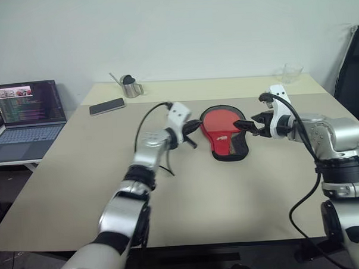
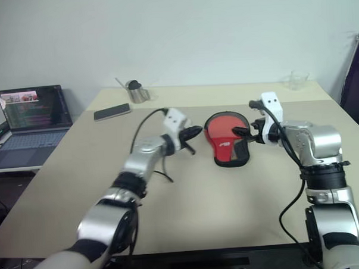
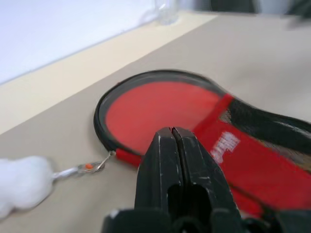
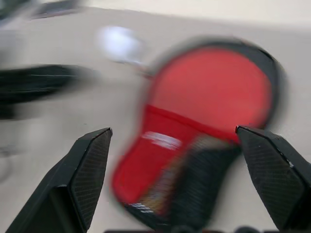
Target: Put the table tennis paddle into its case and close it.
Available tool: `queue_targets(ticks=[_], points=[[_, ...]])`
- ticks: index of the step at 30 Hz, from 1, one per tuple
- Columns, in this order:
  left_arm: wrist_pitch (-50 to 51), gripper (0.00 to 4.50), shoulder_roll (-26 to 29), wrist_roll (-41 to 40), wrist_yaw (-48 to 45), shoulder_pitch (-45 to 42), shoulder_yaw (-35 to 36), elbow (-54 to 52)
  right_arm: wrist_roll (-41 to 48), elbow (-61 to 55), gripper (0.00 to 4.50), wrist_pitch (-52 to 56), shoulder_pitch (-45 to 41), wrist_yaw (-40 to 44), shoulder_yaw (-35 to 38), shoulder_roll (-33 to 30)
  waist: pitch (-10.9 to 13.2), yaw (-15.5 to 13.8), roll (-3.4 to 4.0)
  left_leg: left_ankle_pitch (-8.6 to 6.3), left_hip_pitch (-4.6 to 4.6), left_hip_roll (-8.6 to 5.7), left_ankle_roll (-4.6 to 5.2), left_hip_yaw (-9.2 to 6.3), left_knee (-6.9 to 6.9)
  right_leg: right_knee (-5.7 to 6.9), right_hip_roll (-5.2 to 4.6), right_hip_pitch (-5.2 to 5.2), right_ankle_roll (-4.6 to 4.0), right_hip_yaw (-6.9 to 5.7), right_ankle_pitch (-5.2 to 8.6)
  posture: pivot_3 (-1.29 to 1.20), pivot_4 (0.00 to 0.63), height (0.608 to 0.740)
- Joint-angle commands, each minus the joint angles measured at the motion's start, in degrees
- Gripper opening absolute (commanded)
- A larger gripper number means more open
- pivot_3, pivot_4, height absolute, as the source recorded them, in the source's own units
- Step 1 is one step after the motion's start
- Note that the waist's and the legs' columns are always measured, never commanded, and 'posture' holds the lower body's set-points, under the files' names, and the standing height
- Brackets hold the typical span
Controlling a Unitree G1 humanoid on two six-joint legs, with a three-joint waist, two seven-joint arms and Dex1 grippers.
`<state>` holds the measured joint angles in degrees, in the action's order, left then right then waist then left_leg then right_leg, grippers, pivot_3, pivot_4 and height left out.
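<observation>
I have both arms stretched forward over the bench, forearms angled in toward each other. My left claw [image 1: 191, 125] sits at the end of a nearly level wrist, pointing forward and to the right, its two black fingers [image 3: 167, 165] pressed flat together with nothing between them. My right claw [image 1: 246, 125] points forward and to the left, dipped a little below level, with its fingers [image 4: 87, 170] spread wide apart and empty. The two claws face each other across a gap, well apart, neither one touching the bench.
</observation>
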<state>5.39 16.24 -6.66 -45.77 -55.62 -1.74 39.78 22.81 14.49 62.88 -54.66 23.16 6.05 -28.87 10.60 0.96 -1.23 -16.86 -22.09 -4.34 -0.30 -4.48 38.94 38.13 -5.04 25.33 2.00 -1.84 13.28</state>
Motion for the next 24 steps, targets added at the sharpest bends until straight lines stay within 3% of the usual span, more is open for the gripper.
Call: queue_targets(ticks=[1,4,15,24], points=[[13.47,0.04,6.17,-7.83,-7.21,5.46,2.05,-21.34,-2.28,6.32,4.50,-4.74,-1.19,-2.52,1.11,2.41,0.00,0.42,0.01,0.00,-0.03,-0.01,0.00,-0.02,-0.02,-0.03,0.00,0.01,0.00,0.00,0.00,0.00,0.150,0.740],[20.07,0.62,10.30,-9.72,-6.42,9.88,3.29,-29.63,-3.96,10.33,4.50,-7.80,-1.71,-1.82,0.03,3.66,0.00,0.60,0.01,0.00,-0.06,-0.04,0.00,-0.07,0.00,-0.07,-0.01,-0.01,0.00,-0.04,0.00,0.00,0.150,0.740],[37.22,4.46,19.92,-24.52,-6.02,22.14,12.34,-52.93,-5.41,23.81,4.50,-14.34,-4.59,-1.82,1.87,6.01,-0.03,0.90,0.05,0.00,0.04,0.00,0.01,-0.04,0.03,0.02,0.04,-0.08,0.01,0.01,0.00,0.00,0.150,0.740],[37.28,4.46,23.22,-24.58,-3.74,26.14,11.38,-56.41,-4.68,27.41,4.50,-13.72,-5.64,-1.46,3.77,7.96,-0.03,0.89,0.05,0.00,0.11,0.01,0.01,-0.01,0.02,0.02,0.06,-0.14,0.00,0.03,-0.01,0.00,0.150,0.740]])
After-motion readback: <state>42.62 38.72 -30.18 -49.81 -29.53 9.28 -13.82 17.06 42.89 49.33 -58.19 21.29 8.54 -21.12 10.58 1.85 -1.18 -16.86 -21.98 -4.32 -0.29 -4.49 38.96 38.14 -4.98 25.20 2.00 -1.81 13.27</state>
